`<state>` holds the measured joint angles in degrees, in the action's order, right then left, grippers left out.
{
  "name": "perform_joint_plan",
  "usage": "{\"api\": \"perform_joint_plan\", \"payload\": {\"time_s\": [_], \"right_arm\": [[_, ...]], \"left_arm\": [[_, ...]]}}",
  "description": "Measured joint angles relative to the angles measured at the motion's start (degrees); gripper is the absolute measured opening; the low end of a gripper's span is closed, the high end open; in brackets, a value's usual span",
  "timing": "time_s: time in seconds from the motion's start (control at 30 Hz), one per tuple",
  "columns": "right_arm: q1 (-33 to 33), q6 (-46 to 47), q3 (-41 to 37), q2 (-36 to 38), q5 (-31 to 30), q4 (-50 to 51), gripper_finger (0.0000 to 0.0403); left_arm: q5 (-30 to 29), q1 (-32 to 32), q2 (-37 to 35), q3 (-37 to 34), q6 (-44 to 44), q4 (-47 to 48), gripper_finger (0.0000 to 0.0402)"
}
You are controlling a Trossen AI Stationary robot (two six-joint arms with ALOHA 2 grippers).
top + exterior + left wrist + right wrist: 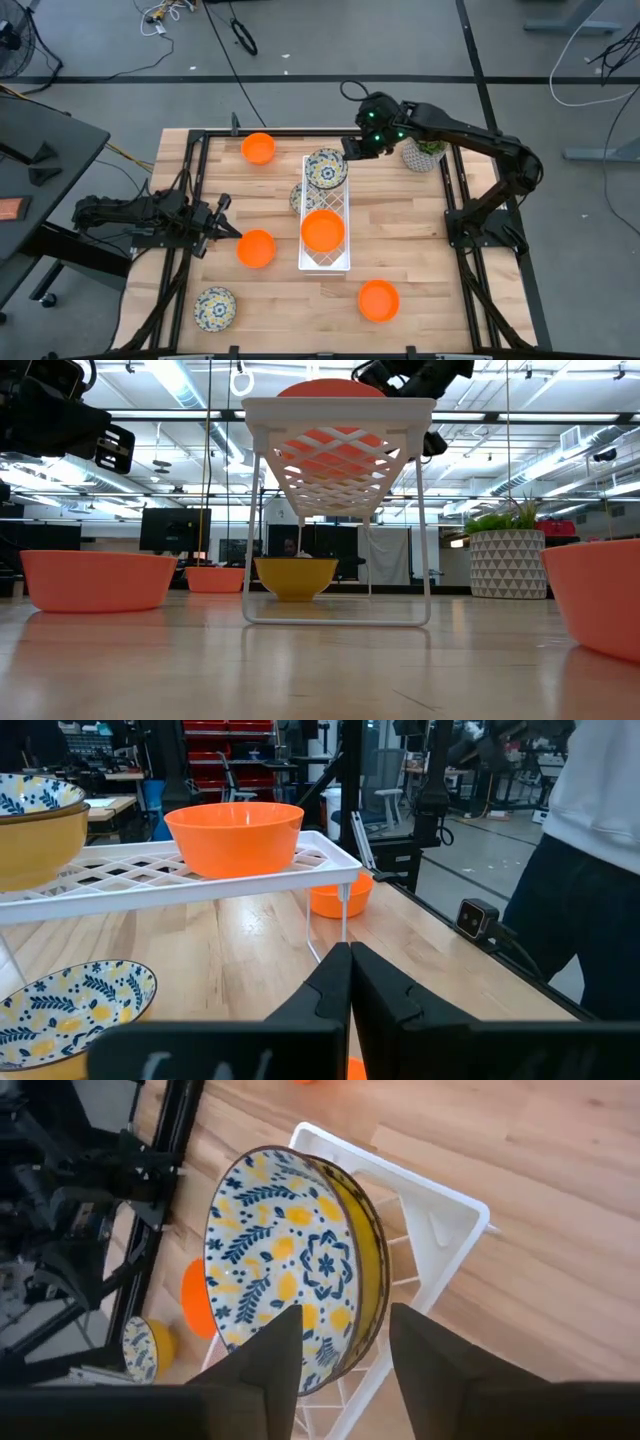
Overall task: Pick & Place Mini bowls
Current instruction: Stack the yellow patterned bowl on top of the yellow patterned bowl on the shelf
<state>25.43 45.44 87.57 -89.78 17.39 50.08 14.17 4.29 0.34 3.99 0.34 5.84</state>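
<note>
The right gripper (335,1355) is held above the far end of the white lattice wire rack (325,262), its 2 dark fingers parted and empty, with the rim of a white round mini bowl patterned in blue and yellow flowers (290,1275) lying between and just beyond them. That floral bowl (326,168) sits on the rack's far end; nothing is gripped. The left gripper (222,222) waits well above the table near the table's left edge, its fingers pressed together on nothing.

On the rack's near end a plain bright orange round mini bowl (323,231) is seen. A 2nd floral bowl (297,197) is partly hidden under the rack at its left side. On the wooden table (420,250) itself, an orange bowl (258,148) lies by the far-left corner, another (256,248) just beside the left gripper, a 3rd (379,300) toward the near-right, and a floral bowl (215,308) by the near-left corner. A potted green plant in a patterned white pot (425,152) stands at the far-right.

The bowls are judged stiff, light and smooth-walled, so slipping is likely; the floral ones may be ceramic and chip if dropped. A pinch across the rim, 1 finger inside and 1 outside, is judged the best hold.
</note>
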Motion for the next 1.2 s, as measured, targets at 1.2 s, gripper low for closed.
{"api": "perform_joint_plan", "payload": {"time_s": [1.2], "right_arm": [[0.0, -59.3, -9.4, 3.0, 7.9, -15.8, 0.0001]], "left_arm": [[0.0, 0.0, 0.0, 0.0, 0.0, 0.0, 0.0014]]}}
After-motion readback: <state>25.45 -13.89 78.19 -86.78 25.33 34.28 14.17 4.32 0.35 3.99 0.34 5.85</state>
